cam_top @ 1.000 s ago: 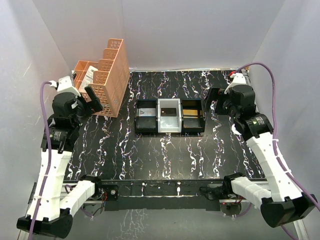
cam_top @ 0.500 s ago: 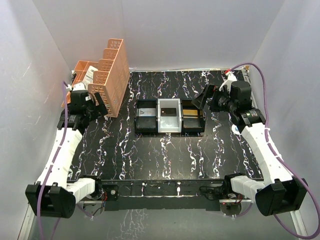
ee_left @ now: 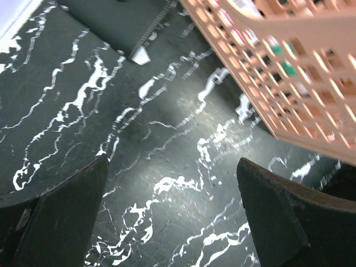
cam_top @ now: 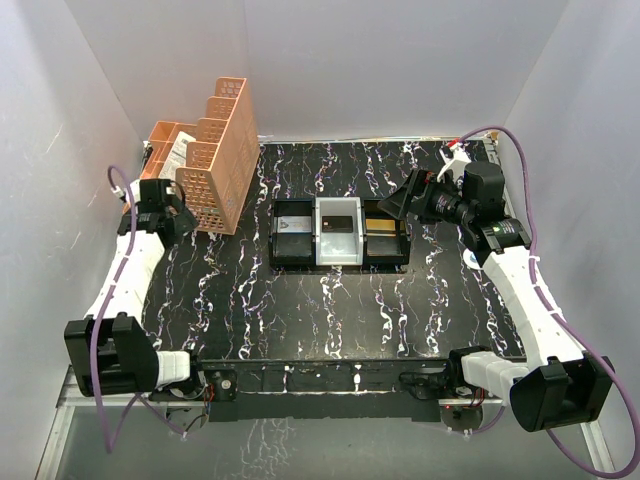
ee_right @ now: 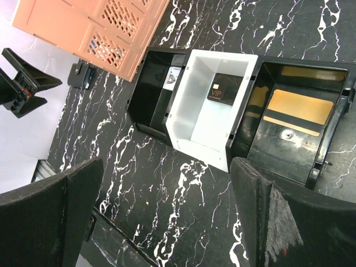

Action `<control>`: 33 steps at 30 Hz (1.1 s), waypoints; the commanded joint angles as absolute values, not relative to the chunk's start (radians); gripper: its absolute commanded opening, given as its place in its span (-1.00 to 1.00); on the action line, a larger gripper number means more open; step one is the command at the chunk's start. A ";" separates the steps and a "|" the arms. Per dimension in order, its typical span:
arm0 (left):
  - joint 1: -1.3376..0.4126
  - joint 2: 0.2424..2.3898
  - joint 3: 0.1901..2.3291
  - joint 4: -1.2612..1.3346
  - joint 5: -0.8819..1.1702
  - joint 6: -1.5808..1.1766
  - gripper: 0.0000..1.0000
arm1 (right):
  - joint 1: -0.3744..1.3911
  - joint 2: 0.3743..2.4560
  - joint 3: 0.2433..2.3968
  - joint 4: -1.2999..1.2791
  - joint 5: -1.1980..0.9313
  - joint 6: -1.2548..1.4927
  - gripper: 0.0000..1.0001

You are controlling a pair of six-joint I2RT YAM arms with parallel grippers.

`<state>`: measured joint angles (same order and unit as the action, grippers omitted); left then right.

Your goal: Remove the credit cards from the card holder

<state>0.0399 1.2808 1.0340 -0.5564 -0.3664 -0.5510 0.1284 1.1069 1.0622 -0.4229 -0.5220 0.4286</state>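
Marbled black table (cam_top: 300,310); left gripper (cam_top: 180,206) and right gripper (cam_top: 403,195) spread wide, empty
From above, left hangs beside the peach basket (cam_top: 215,170), right leans toward the tray (cam_top: 272,235); left wrist view: a flat grey stitched corner just ahead, probably the card holder (ee_left: 111,22), hence the ready-wide jaws; right wrist view: a black card (ee_right: 225,89) lies in the tray, likely the drop spot.

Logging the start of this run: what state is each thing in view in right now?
Left gripper: open, empty, over the table beside the basket.
Right gripper: open, empty, above the tray.
Tray: upright, open-topped.
Black card: flat in the tray's white middle compartment.
Gold card: flat in an end black compartment.
Basket: upright, items inside.
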 commanded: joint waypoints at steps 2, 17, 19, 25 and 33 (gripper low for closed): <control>0.153 1.314 1.072 -0.559 -0.424 -0.647 0.97 | 0.122 1.095 1.074 -0.373 -0.546 0.439 0.96; 0.328 1.576 1.184 -0.491 -0.465 -0.832 0.75 | 0.120 1.103 1.095 -0.436 -0.504 0.424 0.96; 0.330 1.606 1.202 -0.485 -0.466 -0.835 0.75 | 0.120 1.102 1.098 -0.442 -0.500 0.423 0.96; 0.334 1.672 1.242 -0.483 -0.482 -0.862 0.74 | 0.120 1.098 1.092 -0.454 -0.496 0.410 0.96; 0.336 1.754 1.271 -0.505 -0.515 -0.904 0.68 | 0.121 1.108 1.092 -0.467 -0.495 0.404 0.96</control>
<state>0.3309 1.7302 1.2442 -0.4786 -0.4686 -0.8696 0.1280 1.1080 1.0622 -0.4763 -0.4999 0.4206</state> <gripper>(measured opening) 0.846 0.981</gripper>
